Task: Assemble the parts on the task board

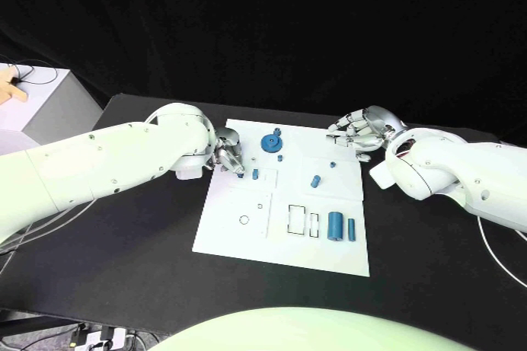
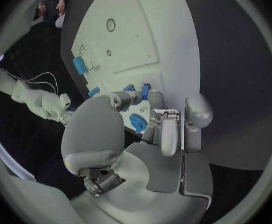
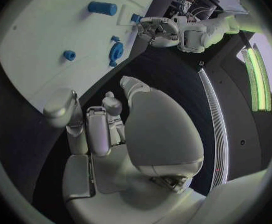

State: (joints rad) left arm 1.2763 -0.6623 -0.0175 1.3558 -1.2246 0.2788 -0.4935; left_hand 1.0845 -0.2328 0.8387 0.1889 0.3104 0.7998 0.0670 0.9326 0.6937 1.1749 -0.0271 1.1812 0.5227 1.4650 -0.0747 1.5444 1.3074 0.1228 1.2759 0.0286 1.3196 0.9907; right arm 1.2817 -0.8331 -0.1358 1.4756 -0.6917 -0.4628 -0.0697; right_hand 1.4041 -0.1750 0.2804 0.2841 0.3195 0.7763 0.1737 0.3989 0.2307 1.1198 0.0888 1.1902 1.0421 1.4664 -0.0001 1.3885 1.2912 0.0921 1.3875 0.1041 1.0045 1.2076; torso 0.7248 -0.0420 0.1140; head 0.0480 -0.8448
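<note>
The white task board [image 1: 241,233] lies in the middle of the black table. My left hand [image 1: 230,157] hovers over the board's far left part, and its fingertips [image 2: 156,100] close round a small blue peg [image 1: 255,173] [image 2: 145,91] held in the air. A blue gear [image 1: 270,143] [image 2: 138,122] [image 3: 116,51] sits just beyond it. My right hand [image 1: 357,130] [image 3: 108,129] hangs at the board's far right corner, fingers loosely apart, holding nothing. Two blue cylinders [image 1: 335,225] lie side by side near the right edge. Smaller blue pieces [image 1: 315,181] lie in the middle.
Black outlines of slots [image 1: 296,219] and a ring [image 1: 245,220] mark the board's near half. Bare black table [image 1: 132,244] stretches on both sides of the board. A pale box [image 1: 49,100] stands past the table's far left corner.
</note>
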